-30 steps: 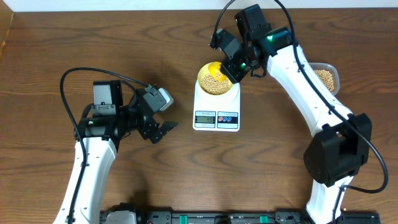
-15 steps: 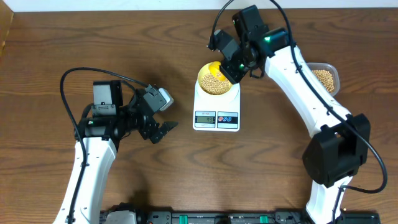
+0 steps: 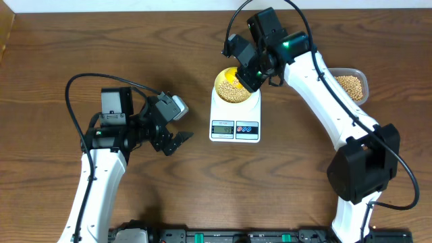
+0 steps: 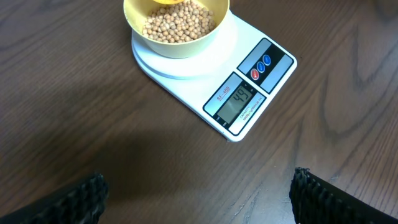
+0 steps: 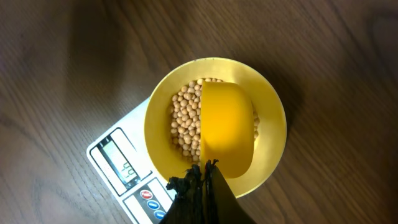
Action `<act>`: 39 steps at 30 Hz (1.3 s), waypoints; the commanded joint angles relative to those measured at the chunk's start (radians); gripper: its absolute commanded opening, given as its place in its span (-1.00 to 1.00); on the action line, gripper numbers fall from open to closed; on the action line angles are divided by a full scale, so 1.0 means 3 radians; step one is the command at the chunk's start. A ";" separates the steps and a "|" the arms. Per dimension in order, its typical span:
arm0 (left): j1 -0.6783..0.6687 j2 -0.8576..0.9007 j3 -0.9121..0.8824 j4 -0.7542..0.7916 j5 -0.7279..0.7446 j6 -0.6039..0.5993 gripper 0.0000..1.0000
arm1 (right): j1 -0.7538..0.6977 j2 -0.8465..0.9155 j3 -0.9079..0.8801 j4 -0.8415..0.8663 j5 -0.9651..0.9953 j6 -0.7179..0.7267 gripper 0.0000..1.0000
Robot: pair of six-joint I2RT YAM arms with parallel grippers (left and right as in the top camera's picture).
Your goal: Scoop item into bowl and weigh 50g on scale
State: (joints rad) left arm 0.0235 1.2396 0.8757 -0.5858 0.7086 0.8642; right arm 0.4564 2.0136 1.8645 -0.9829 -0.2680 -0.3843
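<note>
The pale-yellow bowl [image 3: 235, 86] stands on the white scale [image 3: 235, 120], partly filled with tan grains [image 5: 185, 118]. The scale's display [image 4: 239, 104] shows 49. My right gripper [image 5: 203, 171] is shut on the handle of a bright yellow scoop [image 5: 227, 127], holding it turned over above the bowl [image 5: 267, 143]; in the overhead view this gripper [image 3: 248, 73] is over the bowl's right rim. My left gripper [image 3: 177, 142] is open and empty, left of the scale above the table. In the left wrist view its fingers frame bare wood [image 4: 199, 199], with bowl [image 4: 177, 25] and scale [image 4: 267, 68] ahead.
A clear plastic tub [image 3: 351, 84] holding more grains stands at the right, behind my right arm. The table's back edge runs along the top of the overhead view.
My right gripper with the scoop has shifted slightly left over the bowl. The left arm has not moved.
</note>
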 commanded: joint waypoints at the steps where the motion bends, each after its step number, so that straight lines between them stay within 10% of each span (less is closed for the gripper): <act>1: 0.0014 -0.0036 -0.0022 -0.0001 0.0055 -0.0003 0.90 | 0.0018 -0.0043 0.0081 0.0000 0.0013 -0.0043 -0.98; 39: 0.0014 -0.0036 -0.0020 -0.0001 0.0055 -0.0003 0.90 | 0.0023 -0.0043 0.0081 0.0078 -0.0013 -0.0192 -0.98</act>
State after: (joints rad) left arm 0.0235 1.2396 0.8757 -0.5858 0.7086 0.8642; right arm 0.4568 2.0136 1.8645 -0.9638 -0.2295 -0.4511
